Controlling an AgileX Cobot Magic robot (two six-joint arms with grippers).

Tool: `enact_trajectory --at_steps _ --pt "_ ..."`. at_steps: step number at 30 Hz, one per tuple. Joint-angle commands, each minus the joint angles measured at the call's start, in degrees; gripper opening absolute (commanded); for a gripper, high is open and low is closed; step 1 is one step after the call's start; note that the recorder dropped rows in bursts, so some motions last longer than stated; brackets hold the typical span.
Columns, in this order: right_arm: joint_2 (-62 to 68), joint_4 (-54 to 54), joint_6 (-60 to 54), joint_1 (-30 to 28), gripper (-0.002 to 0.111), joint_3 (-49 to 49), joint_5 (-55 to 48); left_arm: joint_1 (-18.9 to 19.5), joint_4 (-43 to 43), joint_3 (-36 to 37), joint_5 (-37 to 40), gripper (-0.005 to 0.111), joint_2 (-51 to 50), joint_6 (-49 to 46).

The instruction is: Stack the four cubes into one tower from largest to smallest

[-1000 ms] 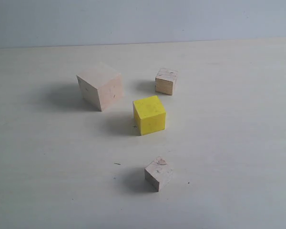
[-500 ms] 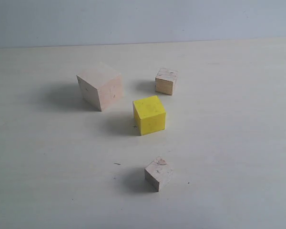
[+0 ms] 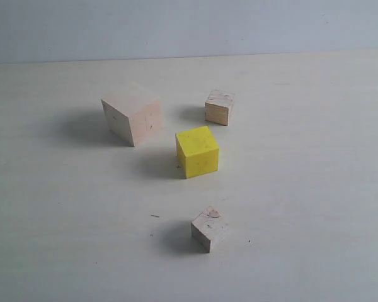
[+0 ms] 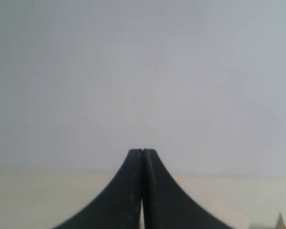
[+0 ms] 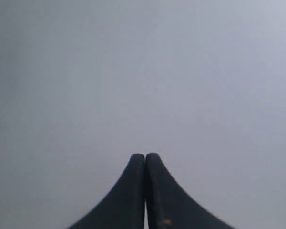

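The cubes stand apart on the pale table in the exterior view. The large pale wooden cube is at the back left. The layered-plywood cube is at the back right. Between and nearer sits the bright yellow cube. The smallest pale cube with a knot mark is nearest the front. No arm appears in this view. My left gripper is shut on nothing, facing a grey wall above a strip of table. My right gripper is shut on nothing too, facing only grey wall.
A grey wall rises behind the table's far edge. A few small dark specks lie on the table near the smallest cube.
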State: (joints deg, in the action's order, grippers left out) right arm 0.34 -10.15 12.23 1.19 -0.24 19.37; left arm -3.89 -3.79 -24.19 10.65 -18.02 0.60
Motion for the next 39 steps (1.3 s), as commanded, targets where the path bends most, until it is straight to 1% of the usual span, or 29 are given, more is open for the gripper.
enact_trajectory --at_steps 1,3,5,7,10,12,14,16,19,22,26,29,32,36,38,39 --pt "-0.3 -0.1 -0.1 -0.2 0.0 0.2 11.3 -5.7 -1.5 -0.4 9.1 0.0 -6.9 -0.6" --pt "-0.3 1.2 -0.1 -0.2 0.0 0.2 12.3 -8.1 -3.2 -0.4 11.4 0.0 -9.6 -0.6" --pt "-0.3 2.3 -0.1 -0.2 0.0 0.2 12.9 -9.5 -4.6 -0.4 12.1 0.0 -11.7 -0.6" --pt "-0.3 2.3 0.9 -0.2 0.0 0.2 14.0 -9.8 -4.6 -0.4 11.0 0.0 -12.6 -0.6" --pt "-0.3 2.0 10.9 -0.2 0.0 0.2 14.6 -9.8 -4.6 -0.4 8.0 0.0 -12.6 -0.6" --pt "-0.3 1.6 13.2 -0.2 0.0 0.2 13.8 -9.8 -4.6 -0.4 6.5 0.0 -12.6 -0.6" --pt "-0.3 0.0 15.7 -0.2 0.0 -0.4 9.0 -9.8 -4.6 -0.4 5.3 0.0 -12.6 -0.6" --pt "-0.3 -2.9 19.5 -0.2 0.0 -3.9 0.6 -9.8 -4.6 -0.4 4.6 0.0 -12.6 -0.6" --pt "2.4 -8.6 23.5 -0.2 0.0 -9.8 -8.1 -9.8 -4.6 -0.4 3.8 0.0 -12.6 -0.6" --pt "7.3 -11.6 24.3 -0.2 0.0 -15.7 -10.7 -9.8 -4.6 -0.4 3.3 0.0 -12.6 -0.6" --pt "15.3 -11.6 25.3 -0.2 0.0 -22.0 -11.6 -9.8 -4.6 -0.4 2.0 0.0 -12.6 -0.6" --pt "22.0 -11.6 27.3 0.4 0.0 -25.7 -15.3 -9.8 -6.5 -0.4 1.6 0.0 -12.6 -0.6" --pt "29.5 -11.6 26.9 3.3 0.0 -28.4 -20.8 -9.8 -8.4 -0.4 1.3 0.0 -12.7 -0.6" --pt "38.4 -11.4 26.3 10.6 0.0 -30.7 -25.4 -9.8 -8.6 -0.4 1.2 0.0 -12.7 -0.6" --pt "42.9 -11.0 25.6 15.3 0.0 -31.4 -28.3 -9.8 -8.5 -0.4 1.1 0.0 -12.7 -0.6" --pt "47.3 -8.4 23.3 20.1 0.0 -31.7 -31.6 -9.8 -8.5 -0.4 1.0 0.0 -12.7 -0.6"
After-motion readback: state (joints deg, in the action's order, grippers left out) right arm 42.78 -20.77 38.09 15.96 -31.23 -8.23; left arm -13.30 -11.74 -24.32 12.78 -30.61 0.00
